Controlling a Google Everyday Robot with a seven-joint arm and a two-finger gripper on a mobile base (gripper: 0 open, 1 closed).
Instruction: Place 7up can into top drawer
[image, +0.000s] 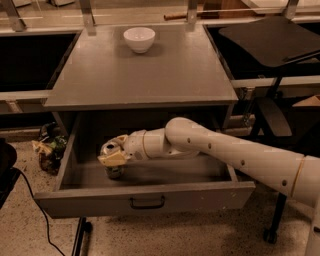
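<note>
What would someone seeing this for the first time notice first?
The long white arm reaching from the right into the open top drawer dominates the scene. Its gripper is at the drawer's left end, opening around the 7up can, low inside the drawer. Next comes the white bowl, near the far edge of the grey table.

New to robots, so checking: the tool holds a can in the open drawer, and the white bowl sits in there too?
No: the camera view shows the white bowl on the grey table, not in the top drawer. The tool is letting go of the 7up can inside it.
</note>
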